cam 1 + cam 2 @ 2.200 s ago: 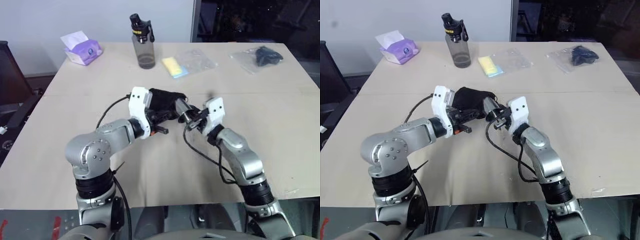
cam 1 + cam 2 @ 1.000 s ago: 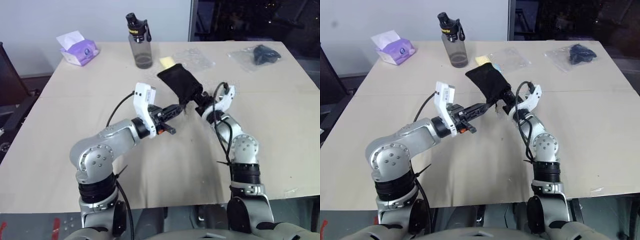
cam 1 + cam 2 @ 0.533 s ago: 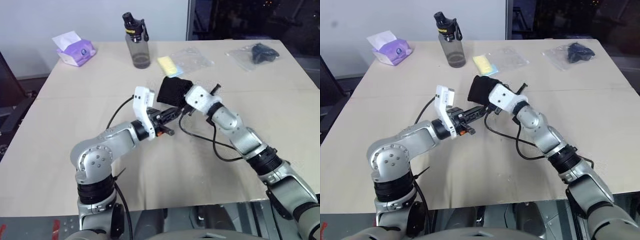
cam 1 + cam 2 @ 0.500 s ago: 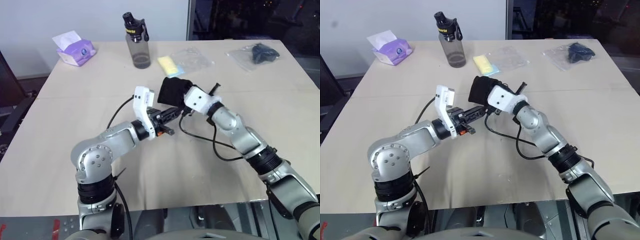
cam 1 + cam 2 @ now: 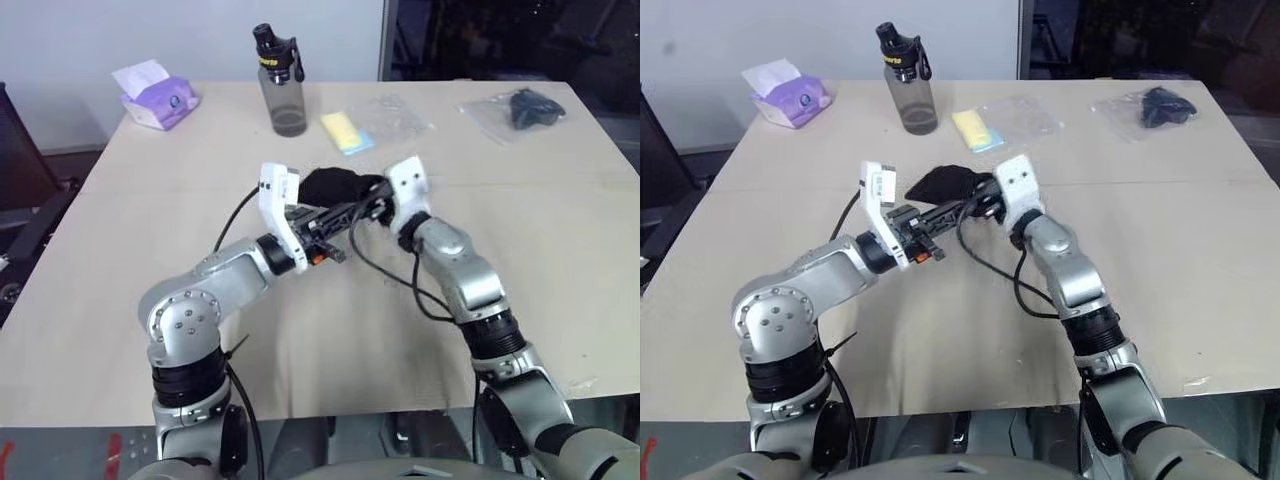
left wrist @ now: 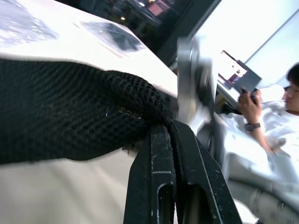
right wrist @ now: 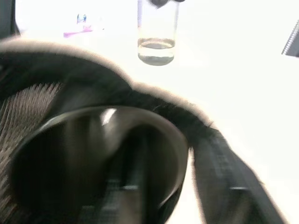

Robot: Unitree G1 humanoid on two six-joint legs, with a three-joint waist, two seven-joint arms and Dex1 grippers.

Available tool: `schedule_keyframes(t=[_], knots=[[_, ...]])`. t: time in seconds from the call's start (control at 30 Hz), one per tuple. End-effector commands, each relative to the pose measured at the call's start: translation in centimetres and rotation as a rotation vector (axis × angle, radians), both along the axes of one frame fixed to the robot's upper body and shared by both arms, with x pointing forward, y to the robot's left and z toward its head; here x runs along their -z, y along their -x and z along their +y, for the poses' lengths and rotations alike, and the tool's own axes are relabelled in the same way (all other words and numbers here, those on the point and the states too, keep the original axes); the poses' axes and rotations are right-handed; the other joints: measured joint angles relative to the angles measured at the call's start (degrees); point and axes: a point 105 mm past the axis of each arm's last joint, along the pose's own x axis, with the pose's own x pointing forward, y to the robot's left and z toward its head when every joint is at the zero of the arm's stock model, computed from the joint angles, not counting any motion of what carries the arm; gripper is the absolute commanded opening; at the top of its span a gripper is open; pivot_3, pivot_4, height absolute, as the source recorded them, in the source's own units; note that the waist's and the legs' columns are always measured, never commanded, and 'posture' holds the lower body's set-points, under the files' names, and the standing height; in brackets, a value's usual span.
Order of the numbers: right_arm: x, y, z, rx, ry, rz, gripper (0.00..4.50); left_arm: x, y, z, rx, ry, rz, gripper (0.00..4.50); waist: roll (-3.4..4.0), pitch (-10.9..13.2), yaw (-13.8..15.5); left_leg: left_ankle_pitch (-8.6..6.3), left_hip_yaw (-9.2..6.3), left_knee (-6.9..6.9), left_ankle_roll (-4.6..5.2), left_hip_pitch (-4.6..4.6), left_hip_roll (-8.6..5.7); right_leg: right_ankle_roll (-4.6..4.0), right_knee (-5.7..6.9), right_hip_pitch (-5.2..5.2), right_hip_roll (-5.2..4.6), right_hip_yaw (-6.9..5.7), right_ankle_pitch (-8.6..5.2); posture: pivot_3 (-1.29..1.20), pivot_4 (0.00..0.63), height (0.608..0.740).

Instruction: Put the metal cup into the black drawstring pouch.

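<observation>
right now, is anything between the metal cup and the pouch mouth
Nothing visible does: the metal cup sits at the black drawstring pouch mouth, with fabric curving around its rim, while the left tool pinches the pouch's edge.

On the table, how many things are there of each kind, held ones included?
Water bottle: 1
Tissue pack: 1
Clear plastic bags, one with a yellow item, one with a dark item: 2
Black drawstring pouch: 1
Metal cup: 1
Total: 6
</observation>
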Motion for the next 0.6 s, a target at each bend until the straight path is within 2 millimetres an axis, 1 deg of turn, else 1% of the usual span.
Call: schedule_keyframes(t=[0.03,0.07,0.23,0.4,0.5,0.53,0.6], knots=[[-2.6,1.5,-0.7,-0.088,-0.134,-0.015,3.85,-1.1,-0.1,0.0,-0.002,0.04,-0.034,0.0,0.0,0.0,0.23,0.0,0.04,0.0,0.0,0.01,-0.01,0.0,0.0,0.0,0.0,0.0,0.0,0.0,0.15,0.74],[-2.6,2.0,-1.1,-0.125,-0.141,-0.009,4.23,-1.1,-0.3,0.2,-0.014,0.045,-0.028,0.0,0.0,0.0,0.3,0.0,0.06,0.0,0.0,0.01,-0.02,0.0,0.01,0.0,0.02,-0.03,0.0,0.0,0.15,0.74],[-1.6,3.4,-3.2,-0.208,-0.1,0.033,4.23,-0.6,-1.5,1.0,-0.069,0.065,0.017,0.0,0.0,0.0,0.5,0.0,0.0,-0.02,0.01,0.0,0.0,0.0,0.02,0.01,0.07,-0.14,-0.01,0.0,0.15,0.74],[-1.7,4.8,-5.1,-0.28,-0.106,0.056,4.23,-0.8,-2.1,1.3,-0.096,0.091,0.034,0.0,0.01,0.0,0.27,0.0,0.07,-0.02,0.01,0.03,0.01,0.0,0.03,0.0,0.1,-0.07,-0.01,0.0,0.15,0.74],[-0.5,6.1,-6.7,-0.323,-0.047,0.074,4.23,-1.2,-2.2,1.5,-0.098,0.118,0.037,0.0,0.01,0.0,0.6,0.0,0.04,-0.02,0.01,0.03,0.04,0.0,0.04,0.01,0.14,-0.1,-0.01,0.0,0.15,0.74],[0.1,6.4,-7.0,-0.333,-0.01,0.085,4.23,-1.2,-2.2,1.5,-0.098,0.121,0.038,0.0,0.0,0.0,0.71,0.0,-0.02,-0.02,0.01,0.02,0.03,0.0,0.04,0.03,0.13,-0.16,-0.02,0.0,0.15,0.74],[2.0,6.9,-6.9,-0.366,0.089,0.124,4.23,-1.3,-2.2,1.5,-0.096,0.126,0.042,0.0,0.0,0.0,0.58,0.0,0.08,-0.02,0.01,-0.02,0.01,0.01,-0.02,0.02,0.09,-0.08,-0.02,0.0,0.15,0.74]])
